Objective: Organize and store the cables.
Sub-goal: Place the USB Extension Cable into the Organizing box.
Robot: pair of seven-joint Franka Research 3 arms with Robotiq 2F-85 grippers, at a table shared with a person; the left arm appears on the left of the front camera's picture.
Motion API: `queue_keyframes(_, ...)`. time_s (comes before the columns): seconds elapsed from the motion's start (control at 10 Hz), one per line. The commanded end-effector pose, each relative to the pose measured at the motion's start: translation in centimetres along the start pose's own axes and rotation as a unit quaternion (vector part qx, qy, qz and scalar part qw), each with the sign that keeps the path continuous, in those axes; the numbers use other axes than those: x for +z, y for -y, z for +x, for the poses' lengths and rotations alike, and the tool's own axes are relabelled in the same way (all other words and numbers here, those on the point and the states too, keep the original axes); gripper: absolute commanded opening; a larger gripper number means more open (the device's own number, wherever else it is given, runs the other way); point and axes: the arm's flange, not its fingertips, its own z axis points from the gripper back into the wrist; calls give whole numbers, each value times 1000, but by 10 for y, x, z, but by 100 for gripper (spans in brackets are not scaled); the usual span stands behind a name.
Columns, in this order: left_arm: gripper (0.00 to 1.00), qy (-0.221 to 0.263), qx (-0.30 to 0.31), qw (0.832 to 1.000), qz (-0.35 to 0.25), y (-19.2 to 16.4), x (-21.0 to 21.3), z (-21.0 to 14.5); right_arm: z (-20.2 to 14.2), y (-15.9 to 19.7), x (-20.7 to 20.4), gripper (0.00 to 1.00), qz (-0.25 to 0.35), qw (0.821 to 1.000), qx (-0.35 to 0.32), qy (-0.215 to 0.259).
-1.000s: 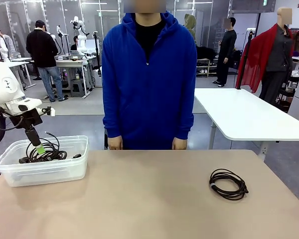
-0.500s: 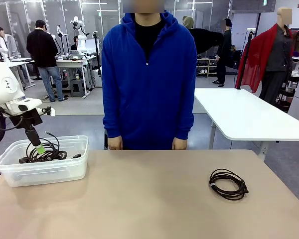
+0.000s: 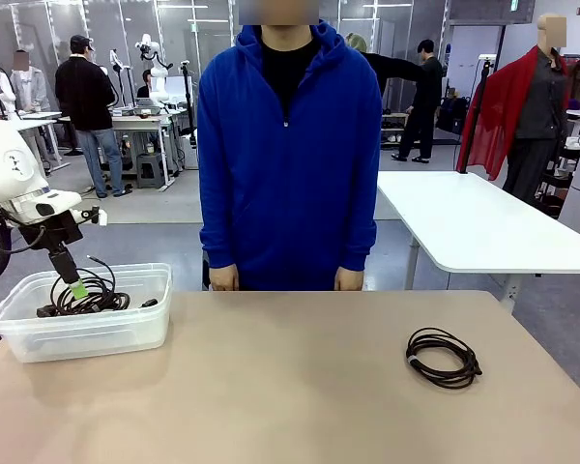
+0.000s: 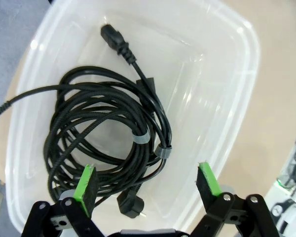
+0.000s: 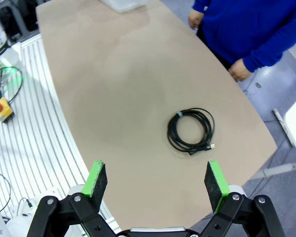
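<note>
The broad tan table stretches below my right claw, whose green-padded jaws stand wide with nothing between them. Beyond it, at the table's far edge, stands a person in a blue hooded jacket. My left claw, likewise spread wide and holding nothing, hangs over the clear rectangular plastic bin. Inside the bin, just past my fingertips, lies a heap of thin black coiled cables, gathered more toward one pad's side. Two grey bands wrap its strands ahead of the gap, and a black plug lies close between the pads. One more black cable coil rests on the bare table, well ahead of my right claw and roughly in line with its gap.
</note>
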Motion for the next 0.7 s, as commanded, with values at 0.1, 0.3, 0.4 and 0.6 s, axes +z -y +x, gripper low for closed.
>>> queue_keyframes(0.1, 100, -4, -21, 1000, -6, 60, 22, -18, 21, 0, -32, 100, -52, 996, -67, -14)
queue_keyframes(0.3, 100, 9, -39, 999, -3, 93, 34, -31, 40, 16, -42, 100, -57, 994, -89, -36)
queue_keyframes(0.4, 100, 33, -39, 999, 1, 118, 45, -39, 46, 17, -44, 100, -56, 992, -104, -45)
queue_keyframes(0.6, 100, 79, -14, 996, 39, 160, 51, -47, 59, 24, -55, 100, -80, 987, -119, -67)
